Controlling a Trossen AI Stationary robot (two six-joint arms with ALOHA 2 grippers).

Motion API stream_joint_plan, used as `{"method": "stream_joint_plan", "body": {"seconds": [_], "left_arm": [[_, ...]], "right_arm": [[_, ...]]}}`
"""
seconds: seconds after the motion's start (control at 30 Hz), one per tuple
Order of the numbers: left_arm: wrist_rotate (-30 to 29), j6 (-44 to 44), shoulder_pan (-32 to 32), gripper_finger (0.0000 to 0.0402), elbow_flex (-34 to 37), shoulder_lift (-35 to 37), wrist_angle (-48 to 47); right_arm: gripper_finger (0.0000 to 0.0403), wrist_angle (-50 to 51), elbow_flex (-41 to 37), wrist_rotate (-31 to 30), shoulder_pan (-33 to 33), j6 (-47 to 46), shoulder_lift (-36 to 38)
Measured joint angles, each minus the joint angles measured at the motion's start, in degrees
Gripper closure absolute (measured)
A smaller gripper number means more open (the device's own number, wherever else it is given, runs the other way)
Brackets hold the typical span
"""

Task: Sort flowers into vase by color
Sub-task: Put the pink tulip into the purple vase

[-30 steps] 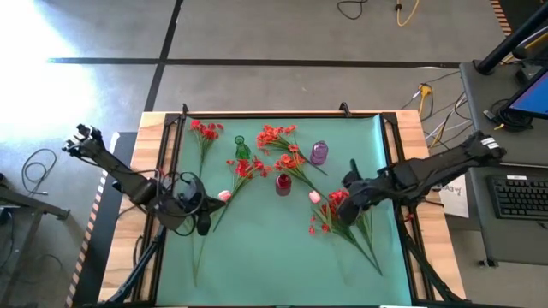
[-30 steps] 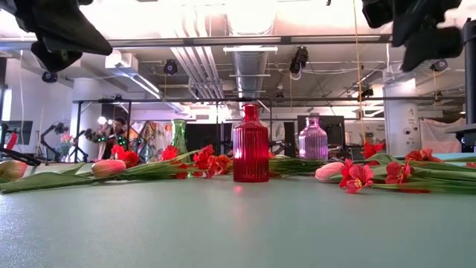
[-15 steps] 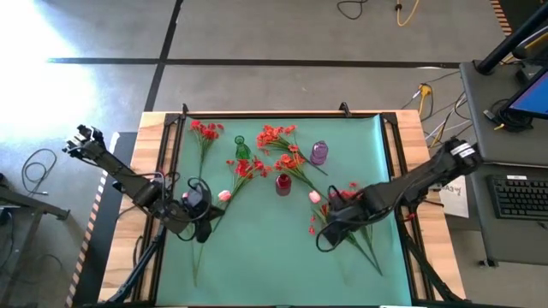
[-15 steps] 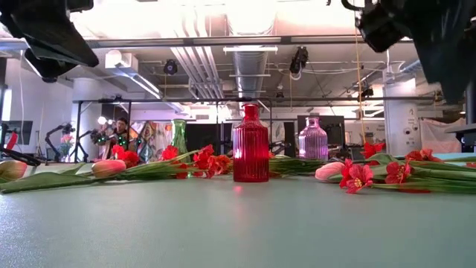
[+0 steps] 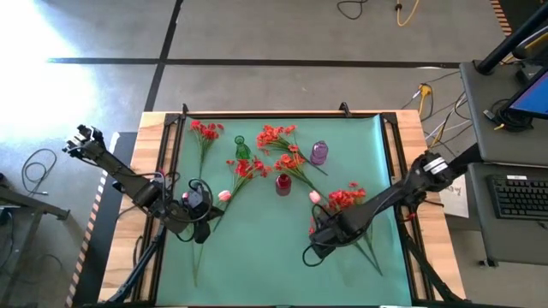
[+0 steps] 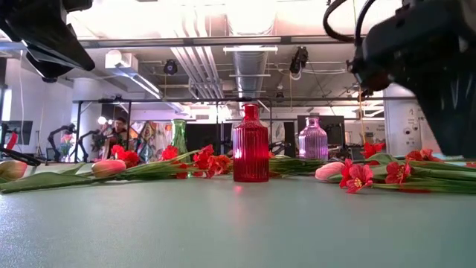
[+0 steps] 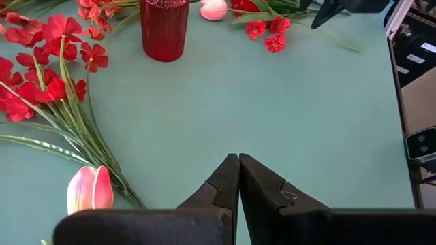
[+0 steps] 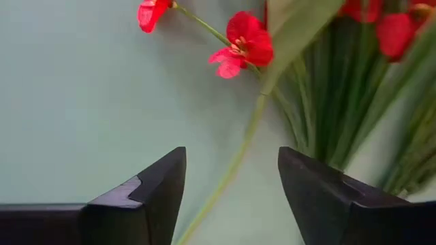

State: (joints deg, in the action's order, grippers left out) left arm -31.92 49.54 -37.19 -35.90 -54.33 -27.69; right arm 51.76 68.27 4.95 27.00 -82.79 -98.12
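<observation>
On the left of the bench (image 5: 282, 257) we see the left tool (image 5: 203, 228), raised well over the green mat with its fingers (image 7: 225, 184) pressed together and holding nothing. Just beside it lies a pink tulip (image 5: 224, 196) on a long stem. At the far left of the mat there is one red flower (image 5: 205, 131) lying alone. More to the middle we see a green vase (image 5: 242, 151), a red vase (image 5: 282, 183) and a purple vase (image 5: 318, 153), all upright, with red flowers (image 5: 278, 147) lying on the mat between and around them. A second pink tulip (image 5: 315, 197) lies just right of the red vase. On the right, the right tool (image 5: 318, 243) is low over the mat at the near side of a red bunch (image 5: 345, 198). Its fingers (image 8: 160, 187) are spread, and a thin green stem (image 8: 235, 163) runs between them; we cannot tell if they touch it. The blossoms (image 8: 245, 42) lie just beyond the fingertips.
</observation>
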Motion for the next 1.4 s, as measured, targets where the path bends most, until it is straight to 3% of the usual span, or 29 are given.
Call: {"method": "stream_joint_plan", "body": {"seconds": [0.33,0.77,1.07,1.4], "left_arm": [[0.02,-1.29,0.00,0.0401,0.02,0.00,-0.36],[0.02,-1.68,0.00,0.0401,0.02,0.00,-0.36],[0.00,-2.36,0.00,0.0401,0.02,0.00,-0.35],[0.00,-2.36,-0.01,0.0401,0.02,0.02,-0.32]], "right_arm": [[0.0236,-0.27,-0.15,-0.04,-0.02,-0.14,-3.90],[0.0386,-0.84,-0.28,-1.99,-0.02,-0.72,-4.73],[0.0390,0.89,0.65,-1.97,-0.02,-0.82,-3.45],[0.0390,7.20,0.99,-2.01,-0.02,-1.44,3.75]]}}
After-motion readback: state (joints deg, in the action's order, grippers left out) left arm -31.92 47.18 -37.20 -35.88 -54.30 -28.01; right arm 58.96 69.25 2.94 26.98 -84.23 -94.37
